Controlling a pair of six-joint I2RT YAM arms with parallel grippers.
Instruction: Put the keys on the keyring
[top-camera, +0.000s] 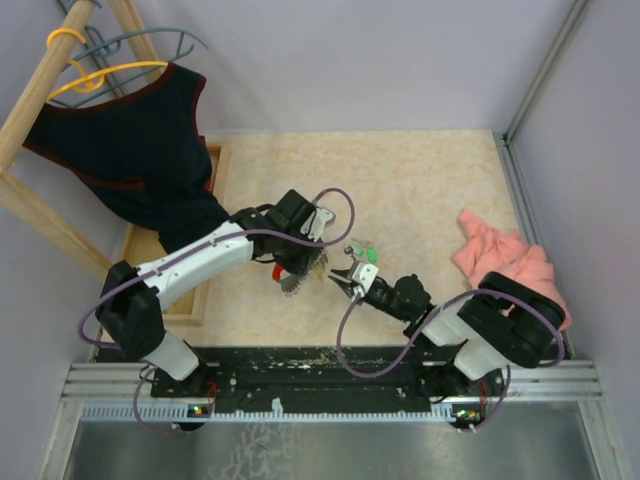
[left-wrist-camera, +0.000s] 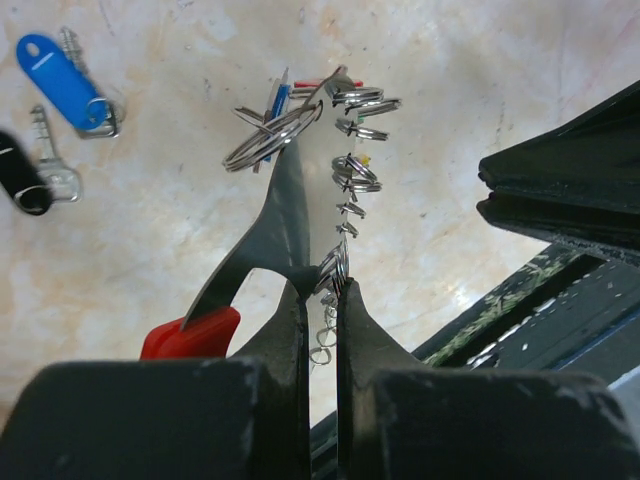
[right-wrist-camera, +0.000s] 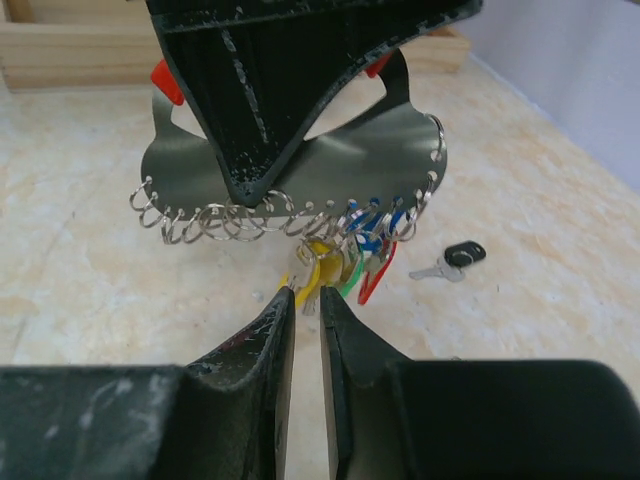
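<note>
Biggest thing here is the pale table (top-camera: 420, 180), with a wooden rack (top-camera: 40, 100) carrying a black top (top-camera: 140, 150) at the far left, half out of frame, and a pink cloth (top-camera: 500, 262) bunched up on the right. Mid-table the left gripper (left-wrist-camera: 323, 288) holds the keyring (right-wrist-camera: 380, 170) up off the surface, fingers pressed onto its grey ringed edge and covering a good chunk of it. The right gripper (right-wrist-camera: 305, 300) is nearly squeezed together just under it, with a yellow key (right-wrist-camera: 312, 262) right at its tips, honestly can't tell if it's actually pinched. Green, red and blue heads crowd behind it, hard to separate. On the table lie a blue key (left-wrist-camera: 60, 68) and a black key (right-wrist-camera: 460, 255).
</note>
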